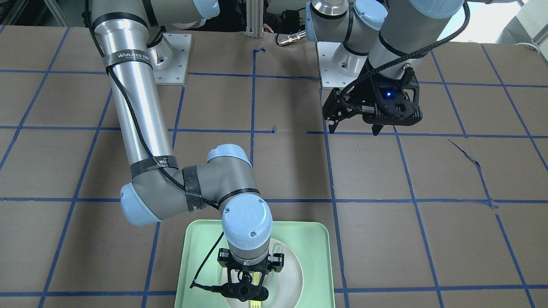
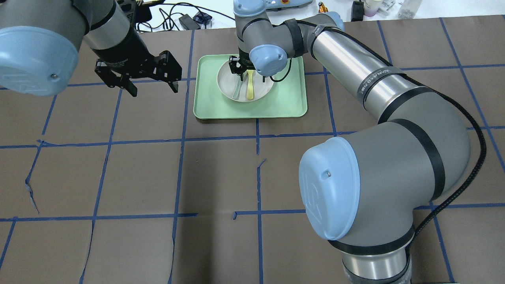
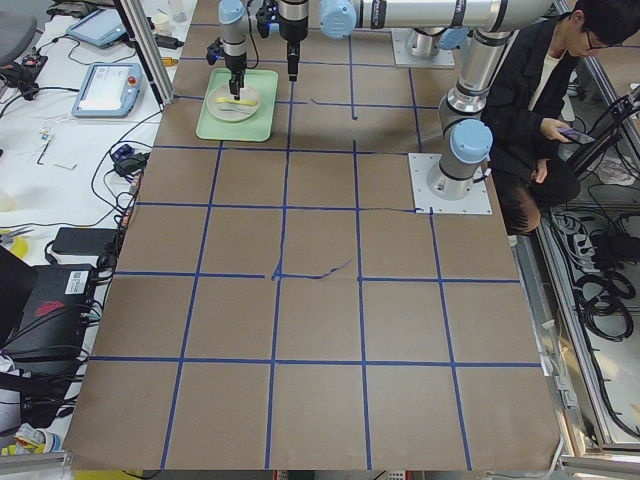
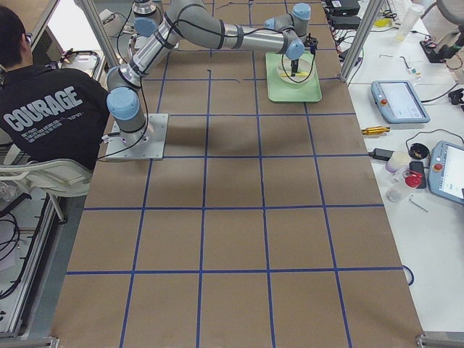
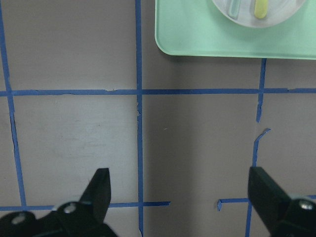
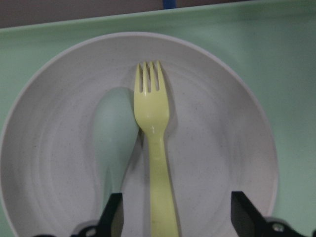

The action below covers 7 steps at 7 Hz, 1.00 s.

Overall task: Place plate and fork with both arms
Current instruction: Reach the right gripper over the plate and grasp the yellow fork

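The off-white plate (image 2: 227, 85) lies in the mint-green tray (image 2: 288, 102). The yellow fork (image 2: 250, 88) lies in the plate, next to a pale grey-green spoon (image 2: 237, 91). My right gripper (image 2: 240, 75) hangs low over the plate's middle. In the right wrist view the right gripper (image 6: 177, 217) is open, its fingers on either side of the fork (image 6: 155, 148), the left one over the spoon's handle (image 6: 113, 133); whether they touch the plate (image 6: 212, 148) I cannot tell. My left gripper (image 2: 154, 90) is open and empty, above the table to the left of the tray.
The tray (image 1: 317, 256) sits at the table's far edge from the robot. Brown table with blue tape grid (image 2: 221, 173). A seated person (image 3: 545, 100) is beside the robot's base. Cables and devices (image 2: 185, 19) lie beyond the table's far edge.
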Each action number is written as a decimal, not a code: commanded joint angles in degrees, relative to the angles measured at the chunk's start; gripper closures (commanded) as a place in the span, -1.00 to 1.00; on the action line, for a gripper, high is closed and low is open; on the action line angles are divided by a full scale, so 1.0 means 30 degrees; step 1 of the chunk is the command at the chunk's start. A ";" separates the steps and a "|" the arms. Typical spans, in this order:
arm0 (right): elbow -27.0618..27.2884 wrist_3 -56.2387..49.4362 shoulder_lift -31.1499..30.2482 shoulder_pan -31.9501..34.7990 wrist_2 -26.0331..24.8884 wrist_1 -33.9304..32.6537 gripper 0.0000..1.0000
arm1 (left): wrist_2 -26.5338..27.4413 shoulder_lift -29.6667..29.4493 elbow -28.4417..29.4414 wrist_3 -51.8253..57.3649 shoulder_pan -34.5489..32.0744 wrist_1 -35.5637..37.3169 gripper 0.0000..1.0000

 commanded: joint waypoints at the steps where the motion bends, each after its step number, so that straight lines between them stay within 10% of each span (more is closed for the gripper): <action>1: 0.0523 -0.0025 0.0071 0.0047 0.0078 -0.0058 -0.45 | -0.0001 -0.0010 -0.0036 -0.0004 -0.0008 0.0032 -1.00; 7: 0.0966 -0.0054 0.0305 0.0222 0.0078 -0.0556 0.05 | -0.0001 -0.0039 -0.0007 -0.0062 -0.0008 0.0032 -1.00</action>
